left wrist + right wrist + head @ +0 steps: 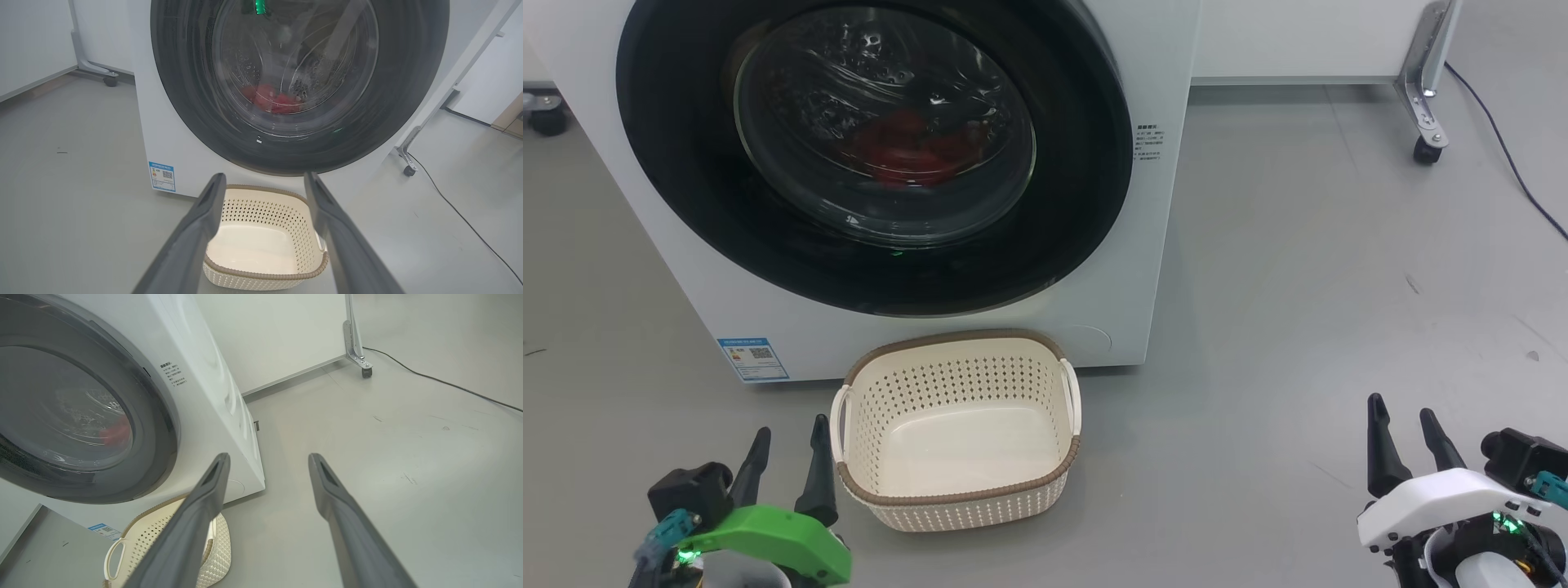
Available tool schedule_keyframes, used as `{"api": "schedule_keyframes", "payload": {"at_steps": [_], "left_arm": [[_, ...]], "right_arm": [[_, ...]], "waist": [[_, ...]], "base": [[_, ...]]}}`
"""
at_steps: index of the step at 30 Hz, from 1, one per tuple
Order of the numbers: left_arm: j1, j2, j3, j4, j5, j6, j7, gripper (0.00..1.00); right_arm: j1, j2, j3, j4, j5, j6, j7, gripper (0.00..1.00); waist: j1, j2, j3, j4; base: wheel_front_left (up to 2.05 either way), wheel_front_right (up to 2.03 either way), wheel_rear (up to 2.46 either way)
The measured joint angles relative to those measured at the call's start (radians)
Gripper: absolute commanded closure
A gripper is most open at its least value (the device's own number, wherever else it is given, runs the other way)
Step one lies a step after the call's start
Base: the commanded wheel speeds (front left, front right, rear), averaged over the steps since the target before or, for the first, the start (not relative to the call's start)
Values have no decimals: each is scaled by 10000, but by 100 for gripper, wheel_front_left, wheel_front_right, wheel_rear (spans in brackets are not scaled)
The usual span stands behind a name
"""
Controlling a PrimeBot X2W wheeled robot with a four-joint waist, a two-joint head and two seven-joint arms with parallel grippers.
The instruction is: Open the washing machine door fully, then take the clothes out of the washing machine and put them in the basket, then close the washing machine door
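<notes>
washing machine (1160,245): white front-loader, box-shaped, standing on the floor (1298,286).
washing machine door (849,98): shut; wide glossy black rim, bulging clear glass centre.
clothes (903,151): red heap low inside, seen through the glass.
basket (964,380): cream, perforated, brown rim, white side handles; upright, empty, just before the machine.

1 washing machine (1156,245) is counted, with 1 washing machine door (678,204) and 1 blue label (754,358). 1 basket (956,496) is seen. Clothes (907,147): 1 red clump, garment count cannot be told. 2 grippers are counted: left gripper (791,429), right gripper (1402,408). 1 cable (1503,139) is seen.
</notes>
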Motion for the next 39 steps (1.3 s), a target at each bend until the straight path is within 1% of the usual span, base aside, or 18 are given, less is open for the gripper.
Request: {"api": "schedule_keyframes", "payload": {"at_steps": [12, 13, 18, 19, 22, 24, 27, 31, 33, 36, 39], "left_arm": [[4, -13, -332, 102, 1294, 219, -322, 0], [5, -13, -366, 125, 1386, 224, -357, 0], [5, -46, -510, 207, 1893, 355, -489, 0], [5, -58, -537, 228, 1975, 397, -531, 0], [5, -75, -575, 284, 2328, 441, -623, 0], [5, -82, -581, 305, 2495, 487, -690, 0], [5, -98, -583, 382, 2715, 556, -782, 0], [5, -113, -598, 462, 3085, 616, -880, 0], [5, -117, -596, 502, 3231, 646, -947, 0], [4, -136, -564, 579, 3367, 658, -968, 0], [4, -146, -531, 644, 3367, 660, -968, 0]], "right_arm": [[0, -207, 493, -42, -1237, -198, -253, 0], [0, -213, 529, -48, -1335, -255, -280, 0], [0, -242, 698, -88, -1822, -284, -435, 0], [0, -253, 732, -96, -1908, -355, -447, 0], [0, -288, 815, -105, -2171, -364, -531, 0], [0, -313, 855, -115, -2382, -449, -619, 0], [0, -366, 917, -130, -2621, -456, -694, 0], [0, -405, 993, -144, -2984, -608, -784, 0], [0, -422, 1035, -153, -3150, -621, -876, 0], [0, -437, 1037, -157, -3233, -704, -880, 0], [0, -431, 970, -155, -3233, -706, -880, 0]], "waist": [[0, 1, -67, 22], [-1, 0, -70, 25], [-1, 0, -87, 43], [0, 0, -89, 48], [-1, 0, -94, 62], [-1, 0, -97, 71], [0, 0, -102, 83], [-1, 1, -108, 98], [-1, 0, -111, 105], [-1, 0, -110, 109], [0, 0, -107, 108]], "base": [[0, 0, 0], [0, 0, 0], [0, 0, 0], [0, 0, 0], [0, 0, 0], [0, 0, 0], [0, 0, 0], [0, 0, 0], [0, 0, 0], [0, 0, 0], [0, 0, 0]]}}
